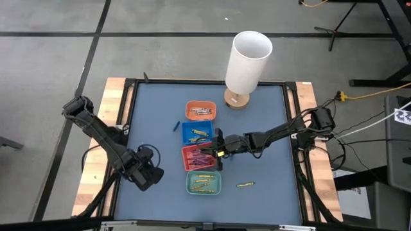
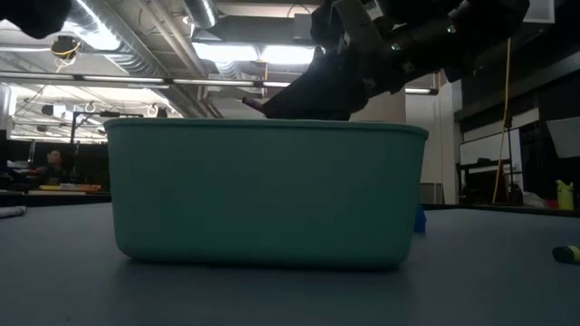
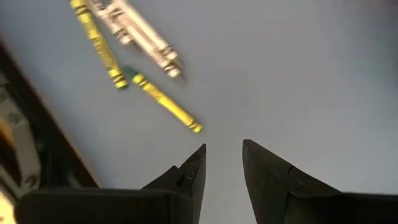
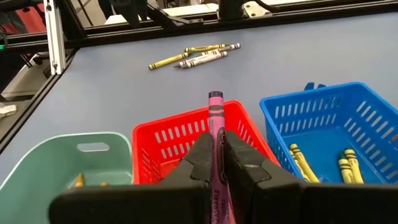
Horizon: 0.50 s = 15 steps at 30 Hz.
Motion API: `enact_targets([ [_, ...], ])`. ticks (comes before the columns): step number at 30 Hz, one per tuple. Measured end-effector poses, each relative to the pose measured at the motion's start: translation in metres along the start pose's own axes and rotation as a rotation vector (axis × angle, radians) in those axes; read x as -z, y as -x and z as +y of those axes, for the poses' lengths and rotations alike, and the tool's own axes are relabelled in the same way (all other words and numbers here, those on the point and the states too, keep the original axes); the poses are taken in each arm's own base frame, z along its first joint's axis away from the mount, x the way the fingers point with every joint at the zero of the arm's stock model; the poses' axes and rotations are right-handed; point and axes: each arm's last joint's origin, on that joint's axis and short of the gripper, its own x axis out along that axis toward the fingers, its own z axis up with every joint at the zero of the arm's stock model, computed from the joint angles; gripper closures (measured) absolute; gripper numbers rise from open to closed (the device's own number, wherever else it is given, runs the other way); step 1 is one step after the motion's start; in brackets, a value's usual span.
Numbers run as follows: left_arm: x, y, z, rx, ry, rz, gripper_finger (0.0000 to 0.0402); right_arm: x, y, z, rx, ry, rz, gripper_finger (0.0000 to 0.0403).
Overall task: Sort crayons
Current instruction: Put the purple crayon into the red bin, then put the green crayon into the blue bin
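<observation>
Right pincer (image 4: 214, 163) clamps purple crayon (image 4: 216, 118) above red tray (image 4: 168, 140), per wrist view only; left pincer (image 3: 222, 168) released.

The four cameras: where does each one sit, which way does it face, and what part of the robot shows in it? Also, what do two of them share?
High view: above the table, looking straight down; both arms, the left gripper and four trays show.
Low view: at table height, in front of the green tray; a dark arm above.
Left wrist view: faces bare table and loose crayons; own open fingers show.
Right wrist view: over the red tray; the right gripper is shut on a purple crayon.
Shared: high and right wrist views both show the blue tray.
</observation>
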Motion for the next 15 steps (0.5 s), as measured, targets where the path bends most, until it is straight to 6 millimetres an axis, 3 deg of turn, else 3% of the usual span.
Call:
enact_targets([
  [15, 0.012, -0.004, 0.006, -0.047, 0.103, -0.022, 0.0312, 0.0, 0.0, 0.0, -0.001, -0.001, -0.003, 0.0271],
])
